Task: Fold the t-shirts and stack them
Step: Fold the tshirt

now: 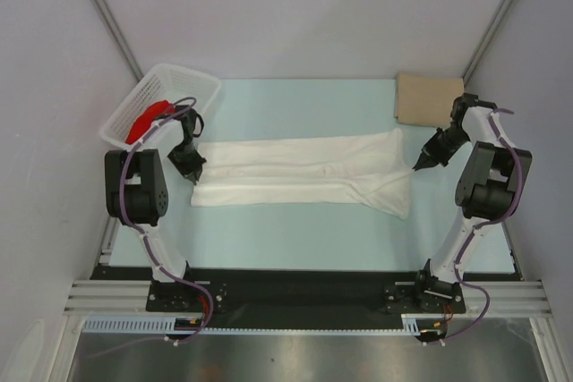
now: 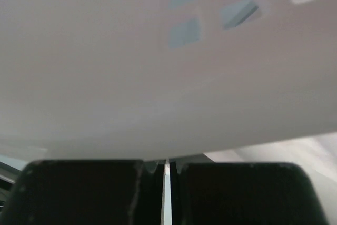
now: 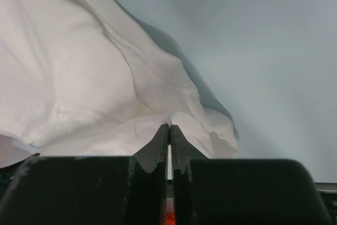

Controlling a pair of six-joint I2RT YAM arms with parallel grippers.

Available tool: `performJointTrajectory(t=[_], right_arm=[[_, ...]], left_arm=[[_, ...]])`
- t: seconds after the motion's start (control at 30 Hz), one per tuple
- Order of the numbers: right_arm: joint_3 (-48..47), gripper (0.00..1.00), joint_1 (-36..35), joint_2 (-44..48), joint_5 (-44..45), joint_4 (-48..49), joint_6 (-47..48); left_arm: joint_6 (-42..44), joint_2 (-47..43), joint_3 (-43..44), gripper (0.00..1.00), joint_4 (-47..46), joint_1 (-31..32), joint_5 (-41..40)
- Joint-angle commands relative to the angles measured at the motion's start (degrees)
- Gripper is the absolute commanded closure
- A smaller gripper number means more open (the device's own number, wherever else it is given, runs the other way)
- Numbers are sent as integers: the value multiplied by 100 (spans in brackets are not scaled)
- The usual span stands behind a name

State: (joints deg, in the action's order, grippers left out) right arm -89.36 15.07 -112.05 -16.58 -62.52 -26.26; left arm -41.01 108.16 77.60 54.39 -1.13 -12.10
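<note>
Between grey walls (image 1: 295, 15), the white t-shirt (image 1: 304, 172) lies stretched across mid-tabletop (image 1: 295, 234). The right gripper (image 1: 417, 165) pinches its right end. The left gripper (image 1: 195, 174) is closed, its hold blurred.

The gripper (image 2: 166, 168) has its jaws pressed together. Just ahead and above it, a blurred white lattice wall (image 2: 105, 67) fills nearly everything, its openings at upper right.

White lattice basket (image 1: 190, 87) — at the far-left corner of the pale blue table (image 1: 295, 225), beside the wall.
</note>
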Motion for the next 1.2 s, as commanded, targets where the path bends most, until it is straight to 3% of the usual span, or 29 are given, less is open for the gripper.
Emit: performJointTrajectory(t=[0.0, 0.37, 0.47, 0.5, 0.6, 0.8, 0.83, 1.0, 1.07, 1.17], right_arm=[[-354, 100, -39, -176, 93, 47, 112], [-687, 100, -74, -528, 146, -6, 209], [-758, 100, -92, -581, 94, -32, 253], [-819, 100, -101, -599, 102, -49, 253], [-925, 100, -136, -607, 111, -32, 279], [-1013, 97, -232, -678, -82, 38, 244], [-1057, 86, -294, -713, -74, 38, 262], [-1232, 81, -417, -810, 5, 12, 227], [-1381, 70, -426, -827, 110, -32, 235], [-1584, 58, -452, -836, 435, -163, 384]], left_arm=[[-47, 135, 211, 100, 160, 16, -337], [-231, 223, 317, 100, 221, 42, -478], [-284, 30, 160, 80, 81, 77, -583], [-267, -49, 98, 67, 2, 69, -566], [-249, -321, -35, 42, -201, 69, -583], [-196, -796, -158, 32, -262, 349, -741], [-214, -840, -184, 30, -245, 376, -776], [-153, -1279, -535, 14, -421, 490, -864], [5, -1411, -649, 8, -429, 508, -943], [462, -1675, -1008, 7, -797, 543, -716]])
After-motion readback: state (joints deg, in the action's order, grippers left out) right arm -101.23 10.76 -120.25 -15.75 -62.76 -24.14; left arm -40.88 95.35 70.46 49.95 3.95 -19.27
